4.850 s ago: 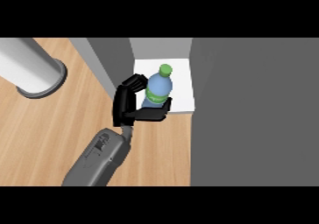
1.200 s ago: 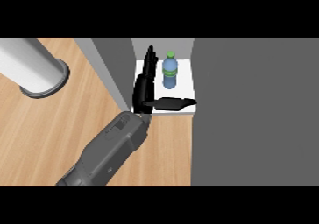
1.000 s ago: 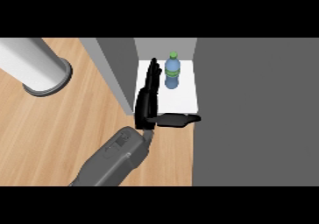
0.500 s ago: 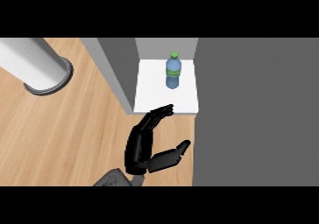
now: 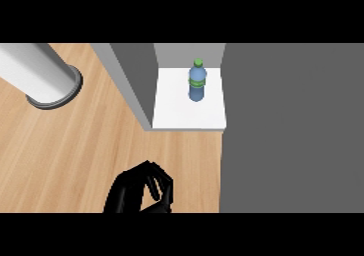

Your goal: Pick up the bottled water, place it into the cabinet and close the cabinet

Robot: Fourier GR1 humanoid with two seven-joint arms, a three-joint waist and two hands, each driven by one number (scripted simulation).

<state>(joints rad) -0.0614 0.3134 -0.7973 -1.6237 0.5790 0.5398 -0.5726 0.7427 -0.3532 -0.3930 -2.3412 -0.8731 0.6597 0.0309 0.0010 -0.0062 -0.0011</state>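
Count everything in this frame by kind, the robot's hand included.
bottle: 1
cabinet: 1
grey column: 1
wooden floor: 1
left hand: 1
Total: 5

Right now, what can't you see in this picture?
Right hand: nowhere in the head view.
Left hand: forearm cut off at the lower edge.
Bottled water: label too small to read.
Cabinet: door indistinguishable; grey panel covers the right side.
Grey cylinder: cut off at upper left.
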